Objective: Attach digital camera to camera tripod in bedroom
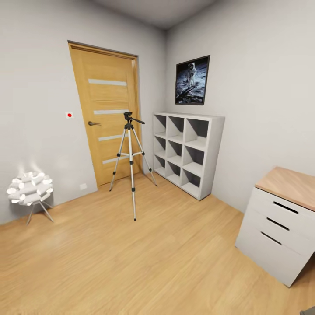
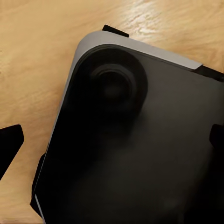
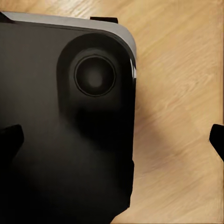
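Tripod [image 1: 130, 162] stands on the plank floor [image 1: 131, 262] before the oak door [image 1: 107, 113], beside the cube shelf [image 1: 188, 153] — both grippers [image 2: 112, 140] [image 3: 112, 140] spread wide, grasping nothing.

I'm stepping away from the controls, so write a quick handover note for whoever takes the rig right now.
Left gripper: open, empty, above the robot's dark base.
Right gripper: open, empty, also above the base.
Camera tripod: upright on the wood floor, in front of the oak door, beside the grey cube shelf; nothing mounted on its head.
Done: robot is in the bedroom facing the tripod.
Left: find and pick up the digital camera, then attach it to the tripod.
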### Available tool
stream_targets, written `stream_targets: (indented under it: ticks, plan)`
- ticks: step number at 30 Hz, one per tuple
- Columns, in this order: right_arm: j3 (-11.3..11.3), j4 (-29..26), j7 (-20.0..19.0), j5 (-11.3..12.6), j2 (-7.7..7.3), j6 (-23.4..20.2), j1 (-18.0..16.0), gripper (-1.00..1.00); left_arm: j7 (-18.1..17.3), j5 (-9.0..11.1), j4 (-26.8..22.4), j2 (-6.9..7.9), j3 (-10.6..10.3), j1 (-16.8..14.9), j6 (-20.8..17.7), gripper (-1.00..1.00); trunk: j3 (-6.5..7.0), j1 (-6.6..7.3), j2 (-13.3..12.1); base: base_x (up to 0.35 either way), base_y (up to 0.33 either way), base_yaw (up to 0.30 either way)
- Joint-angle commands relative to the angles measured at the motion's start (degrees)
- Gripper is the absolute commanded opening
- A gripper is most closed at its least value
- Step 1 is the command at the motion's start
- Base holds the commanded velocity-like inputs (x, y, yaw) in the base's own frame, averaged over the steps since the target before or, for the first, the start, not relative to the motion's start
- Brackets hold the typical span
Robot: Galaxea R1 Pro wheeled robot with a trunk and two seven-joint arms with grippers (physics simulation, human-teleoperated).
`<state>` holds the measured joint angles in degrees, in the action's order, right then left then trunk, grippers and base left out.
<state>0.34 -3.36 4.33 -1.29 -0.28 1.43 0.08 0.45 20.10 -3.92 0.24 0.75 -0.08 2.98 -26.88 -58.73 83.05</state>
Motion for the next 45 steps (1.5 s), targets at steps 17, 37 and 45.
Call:
stream_targets:
  ticks: [17, 37, 45]
  plan:
    - [0.1, -0.3, 0.4, 0.1, -0.14, 3.0, 0.0, 1.00, 0.4, 0.7, 0.0, -0.06, 0.0, 0.0, 0.1, 1.00, -0.05, 0.00, 0.0, 0.000, 0.000, 0.270]
    - [0.1, -0.2, 0.4, 0.0, -0.25, 3.1, 0.0, 1.00, 0.5, 0.7, 0.0, -0.15, 0.1, 0.0, 0.2, 1.00, -0.05, 0.00, 0.0, 0.000, 0.000, 0.270]
    - [0.2, 0.0, 0.4, 0.0, -0.13, 3.1, 0.0, 1.00, 0.5, 0.7, 0.0, -0.15, 0.1, 0.0, 0.2, 1.00, -0.05, 0.00, 0.0, 0.000, 0.000, 0.270]
